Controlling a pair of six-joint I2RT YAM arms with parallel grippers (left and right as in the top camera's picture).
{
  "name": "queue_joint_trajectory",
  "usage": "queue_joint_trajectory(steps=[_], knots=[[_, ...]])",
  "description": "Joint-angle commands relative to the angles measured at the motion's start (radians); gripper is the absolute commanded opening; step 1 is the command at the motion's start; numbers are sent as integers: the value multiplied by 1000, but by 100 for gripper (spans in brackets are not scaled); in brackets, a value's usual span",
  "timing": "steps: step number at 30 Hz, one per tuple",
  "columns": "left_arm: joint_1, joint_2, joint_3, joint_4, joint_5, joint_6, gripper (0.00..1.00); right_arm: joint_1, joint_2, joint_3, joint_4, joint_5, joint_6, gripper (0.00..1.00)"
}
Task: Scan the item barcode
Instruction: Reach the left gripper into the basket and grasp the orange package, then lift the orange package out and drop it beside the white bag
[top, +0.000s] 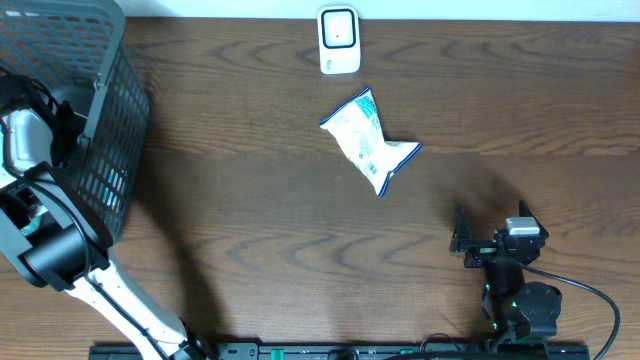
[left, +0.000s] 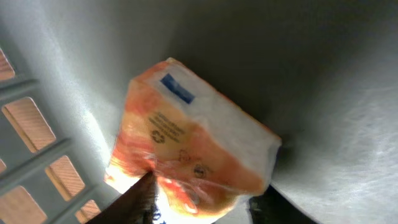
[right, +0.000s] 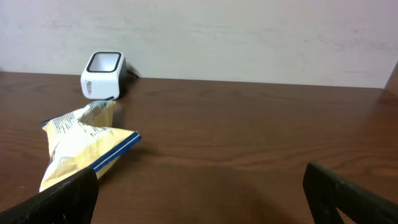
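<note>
Left gripper (left: 202, 194) in grey basket (top: 110, 150), orange packet (left: 193, 149) between fingers (left: 134, 202)

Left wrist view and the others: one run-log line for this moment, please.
left gripper: in basket, straddling orange packet, grip unclear | right gripper: open | snack bag: on table near scanner

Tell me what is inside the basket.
An orange-and-white packet lies in the basket, with the left tool at its lower end. The overhead view shows the arm reaching in; much of the floor is hidden.
</note>
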Motion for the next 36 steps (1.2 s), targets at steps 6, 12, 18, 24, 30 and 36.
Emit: queue_joint_trajectory(steps=[6, 12, 18, 24, 30, 36], knots=[[6, 62, -6, -3, 17, -47, 8, 3, -5, -2, -5, 8, -12, 99], [-16, -5, -6, -9, 18, -144, 7, 3, -5, -2, -5, 8, -12, 99], [-104, -175, -4, 20, 19, -236, 7, 3, -5, -2, -4, 8, -12, 99], [-215, -434, -4, 153, 19, -467, 7, 3, -5, -2, -5, 8, -12, 99], [-314, -666, -4, 232, 19, -895, 8, 3, -5, -2, -5, 8, -12, 99], [-467, -817, -4, 153, 66, -1265, 7, 3, -5, -2, -5, 8, -12, 99]])
